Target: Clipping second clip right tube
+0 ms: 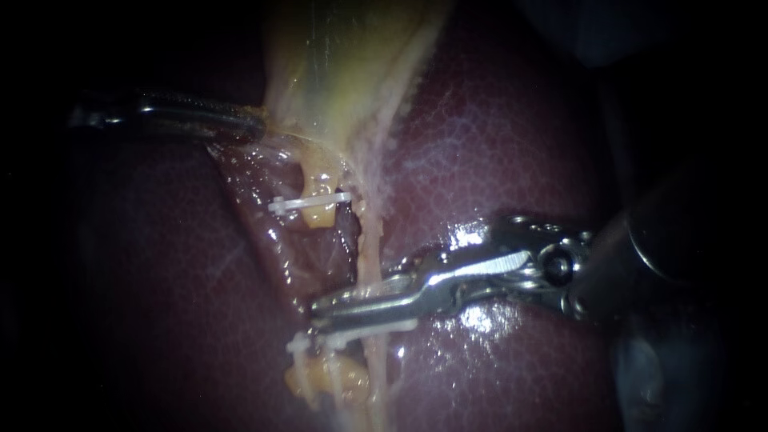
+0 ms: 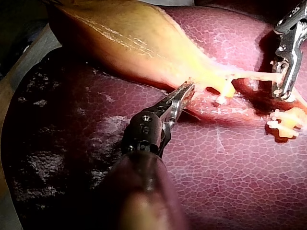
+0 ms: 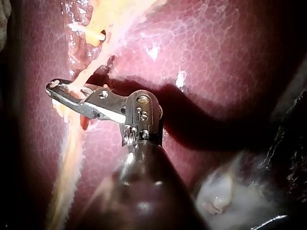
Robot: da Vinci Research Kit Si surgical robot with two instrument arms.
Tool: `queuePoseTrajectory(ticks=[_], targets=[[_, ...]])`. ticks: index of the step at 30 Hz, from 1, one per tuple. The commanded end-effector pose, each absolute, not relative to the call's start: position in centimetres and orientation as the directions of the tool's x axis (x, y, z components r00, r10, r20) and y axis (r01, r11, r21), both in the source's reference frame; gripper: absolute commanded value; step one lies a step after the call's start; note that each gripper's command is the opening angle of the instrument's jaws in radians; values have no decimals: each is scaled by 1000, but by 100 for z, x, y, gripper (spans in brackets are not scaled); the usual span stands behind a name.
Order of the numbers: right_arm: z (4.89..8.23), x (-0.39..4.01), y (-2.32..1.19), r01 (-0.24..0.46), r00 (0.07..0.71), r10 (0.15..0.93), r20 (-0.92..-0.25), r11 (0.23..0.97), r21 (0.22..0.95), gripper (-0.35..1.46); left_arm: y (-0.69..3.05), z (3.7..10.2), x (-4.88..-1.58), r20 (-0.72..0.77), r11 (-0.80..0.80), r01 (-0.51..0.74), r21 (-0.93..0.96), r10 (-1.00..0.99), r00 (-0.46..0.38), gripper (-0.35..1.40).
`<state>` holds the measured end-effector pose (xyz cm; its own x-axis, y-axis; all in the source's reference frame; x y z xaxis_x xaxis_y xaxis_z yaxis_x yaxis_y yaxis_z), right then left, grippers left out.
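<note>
In the endoscope view, my left instrument (image 1: 256, 124) has its jaws closed on the gallbladder (image 1: 336, 64) edge. The jaws of my right instrument (image 1: 320, 310) are squeezed across the right tube (image 1: 370, 256), below a white clip (image 1: 308, 202) on the yellow stub beside it.

Left wrist view: same grip (image 2: 187, 88) on the gallbladder (image 2: 134, 43), liver (image 2: 216, 167) beneath.

Right wrist view: my jaws (image 3: 53, 87) pinch the tube (image 3: 72, 143).

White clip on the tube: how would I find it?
Find the pale yellow gallbladder on the dark red liver. Below its narrow end runs a yellow tube; the white clip is the thin bar crossing it. It sits above the right instrument, with no instrument touching it.
</note>
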<state>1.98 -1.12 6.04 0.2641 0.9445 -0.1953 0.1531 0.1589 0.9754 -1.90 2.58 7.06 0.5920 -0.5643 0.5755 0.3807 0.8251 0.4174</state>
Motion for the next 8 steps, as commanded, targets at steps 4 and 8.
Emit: queuePoseTrajectory(ticks=[4,8], targets=[[606,197,-111,153,264,944,-196,160,975,-35,258,706,-190,576,825,380,417,-564,592,-35],[608,197,-111,153,264,944,-196,160,975,-35,258,705,-190,576,825,380,417,-564,592,-35]])
